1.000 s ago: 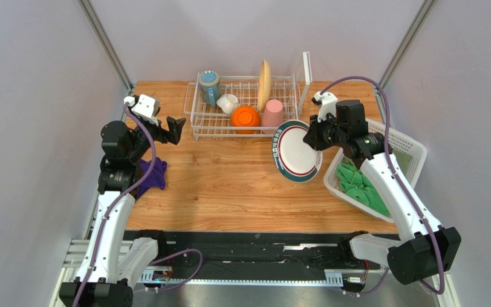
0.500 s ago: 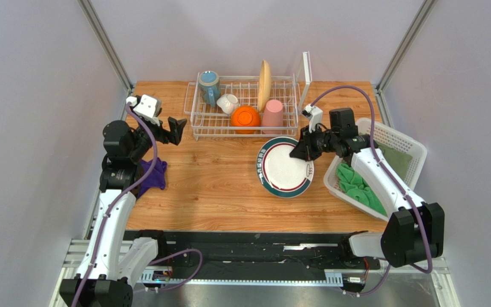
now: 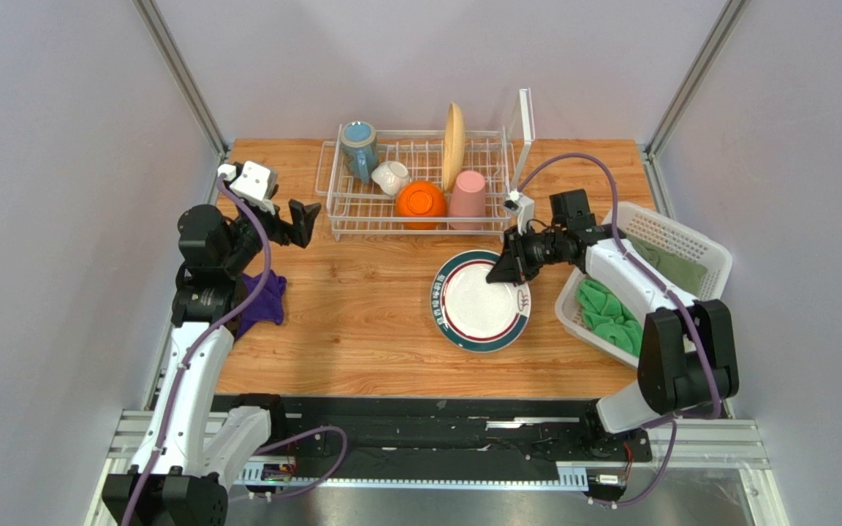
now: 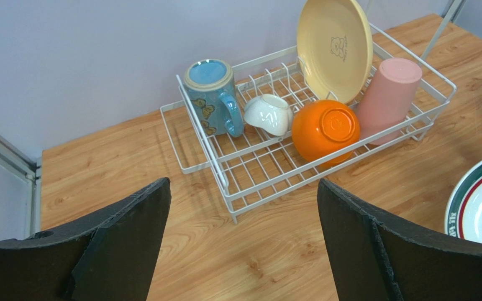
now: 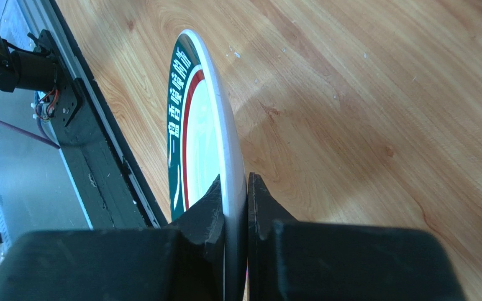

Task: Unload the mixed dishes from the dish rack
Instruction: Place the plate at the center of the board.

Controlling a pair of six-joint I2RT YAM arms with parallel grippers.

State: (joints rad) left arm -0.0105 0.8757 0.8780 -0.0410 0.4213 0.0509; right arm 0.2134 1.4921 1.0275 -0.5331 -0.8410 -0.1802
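The white wire dish rack [image 3: 338, 215] stands at the back of the table. It holds a blue mug [image 3: 358, 148], a small white bowl [image 3: 391, 175], an upright cream-yellow plate [image 3: 454, 144], an upturned orange bowl [image 3: 422, 204] and an upturned pink tumbler [image 3: 468, 195]. My right gripper [image 3: 502, 271] is shut on the rim of the dark-rimmed plate [image 3: 478, 312], which lies low over the table in front of the rack; the right wrist view shows the plate [image 5: 209, 119] edge-on between my fingers. My left gripper [image 3: 302, 223] is open and empty, left of the rack [image 4: 250, 182].
A purple cloth [image 3: 263, 297] lies at the left edge by the left arm. A white lattice basket [image 3: 691, 243] with green cloths [image 3: 610, 312] stands at the right. Bare wood lies between the plate and the purple cloth.
My right gripper has carried the dark-rimmed plate down and to the left, tipping it from a moderate slant to almost flat over the table. The left arm has barely moved.
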